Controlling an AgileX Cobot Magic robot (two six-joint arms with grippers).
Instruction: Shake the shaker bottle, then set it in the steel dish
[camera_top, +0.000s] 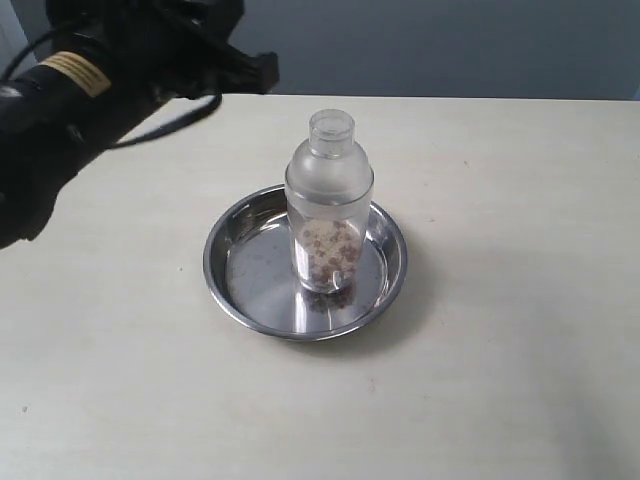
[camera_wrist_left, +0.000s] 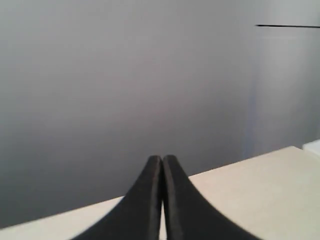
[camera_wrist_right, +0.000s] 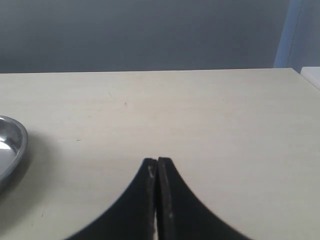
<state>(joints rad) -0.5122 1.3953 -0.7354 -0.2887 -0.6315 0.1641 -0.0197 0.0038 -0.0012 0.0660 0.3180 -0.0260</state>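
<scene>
The shaker bottle (camera_top: 329, 200) stands upright inside the steel dish (camera_top: 232, 262) in the middle of the exterior view, brown granules showing in its clear lower half. My left arm is raised at the upper left of that view, well away from the bottle. In the left wrist view my left gripper (camera_wrist_left: 162, 158) is shut with nothing between its fingers, facing a grey wall. My right gripper (camera_wrist_right: 157, 160) is also shut and empty, over bare table, and the steel dish's rim (camera_wrist_right: 19, 145) shows at the edge of the right wrist view.
The pale table (camera_top: 500, 380) stretches around the dish on all sides. A grey wall (camera_top: 450, 45) runs behind the table's far edge. A black cable (camera_top: 165, 125) hangs from the left arm.
</scene>
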